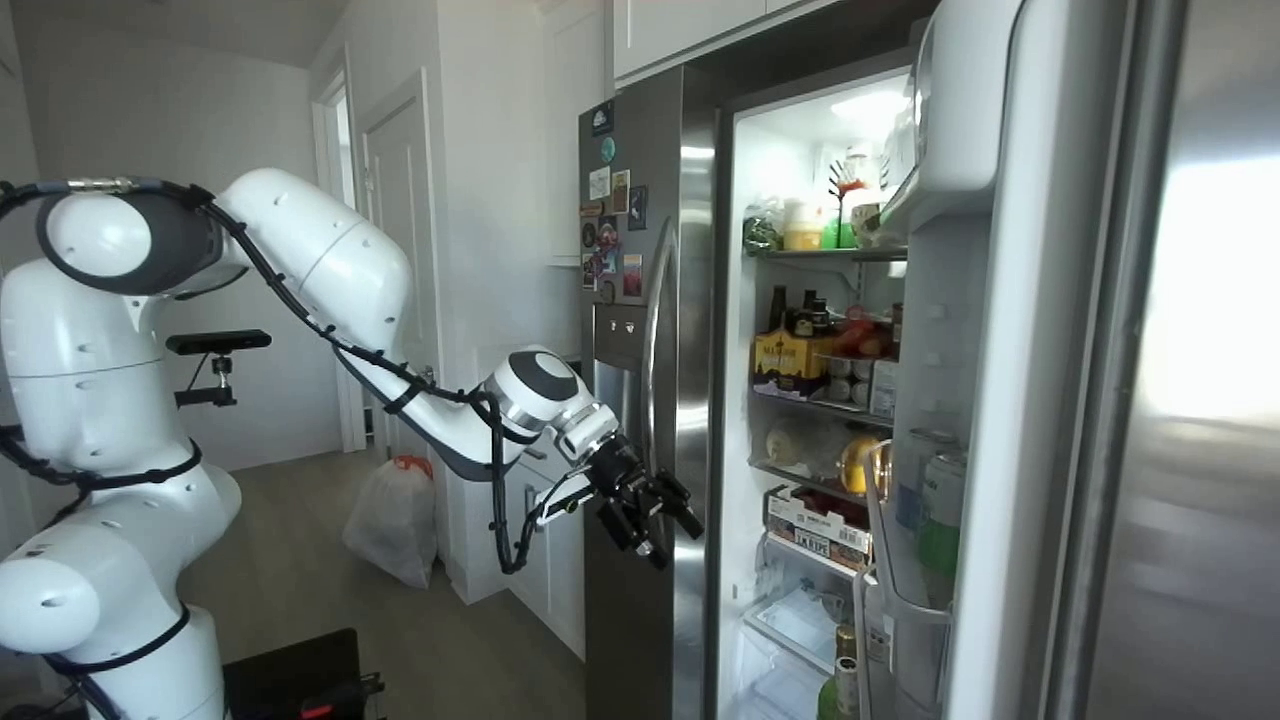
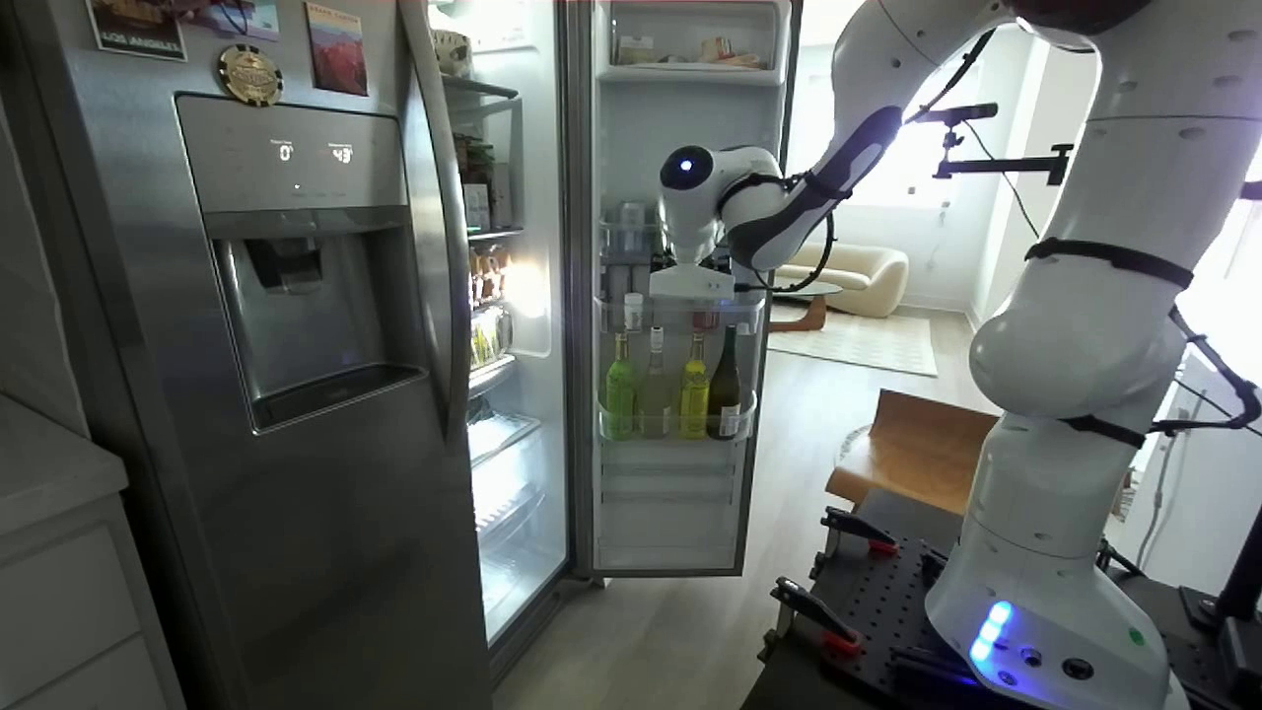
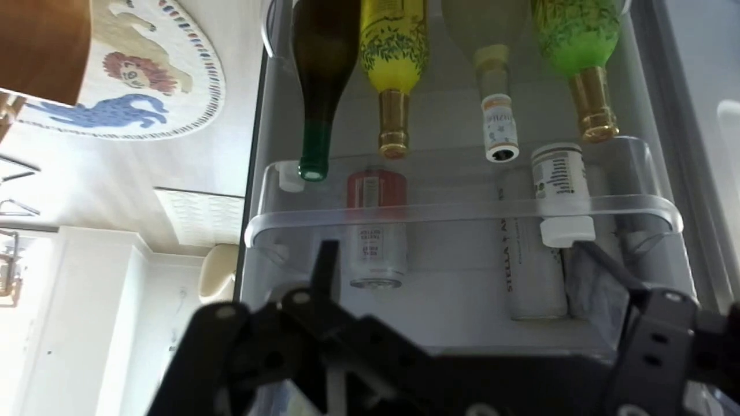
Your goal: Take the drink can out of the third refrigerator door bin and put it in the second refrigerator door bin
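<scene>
The drink can, red below with a silvery top, stands upright behind the clear rail of a door bin in the wrist view, whose picture is upside down. Its red lower part shows in an exterior view, just above the bottles. My gripper is open and empty; in the picture the can lies between the fingers, nearer the left one, and untouched. In an exterior view the gripper hangs in front of the open fridge door, by the can's bin. Another door bin shows higher up, partly hidden by my arm.
A white-capped bottle and tall pale cans share the can's bin. Green, yellow, clear and dark bottles stand in the bin below. The open fridge door and fridge handle flank the opening.
</scene>
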Controlling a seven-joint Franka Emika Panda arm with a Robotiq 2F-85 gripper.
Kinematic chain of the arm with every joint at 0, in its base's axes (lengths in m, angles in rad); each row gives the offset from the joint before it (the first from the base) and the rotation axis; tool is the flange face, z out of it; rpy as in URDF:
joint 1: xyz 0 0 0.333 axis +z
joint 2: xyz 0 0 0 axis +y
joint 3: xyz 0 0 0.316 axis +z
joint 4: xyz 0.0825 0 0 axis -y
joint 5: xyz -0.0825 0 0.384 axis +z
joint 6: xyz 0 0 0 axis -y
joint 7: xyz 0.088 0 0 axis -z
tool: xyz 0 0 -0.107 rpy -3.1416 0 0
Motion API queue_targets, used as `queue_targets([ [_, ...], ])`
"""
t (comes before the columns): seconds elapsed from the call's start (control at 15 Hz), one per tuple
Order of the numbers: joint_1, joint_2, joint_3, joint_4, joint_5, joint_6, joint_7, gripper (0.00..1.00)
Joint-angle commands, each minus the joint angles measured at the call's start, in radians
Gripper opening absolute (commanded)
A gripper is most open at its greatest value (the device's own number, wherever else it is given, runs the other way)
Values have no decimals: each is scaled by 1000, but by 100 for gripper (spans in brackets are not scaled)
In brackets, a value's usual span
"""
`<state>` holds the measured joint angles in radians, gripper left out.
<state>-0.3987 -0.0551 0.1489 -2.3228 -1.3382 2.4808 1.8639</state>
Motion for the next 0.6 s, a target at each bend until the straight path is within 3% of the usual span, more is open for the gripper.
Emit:
queue_targets([
  [0.0,125,87,-131,65,-10,-32,29,100],
  [0.53,177,191,-281,166,-84,16,80,100],
])
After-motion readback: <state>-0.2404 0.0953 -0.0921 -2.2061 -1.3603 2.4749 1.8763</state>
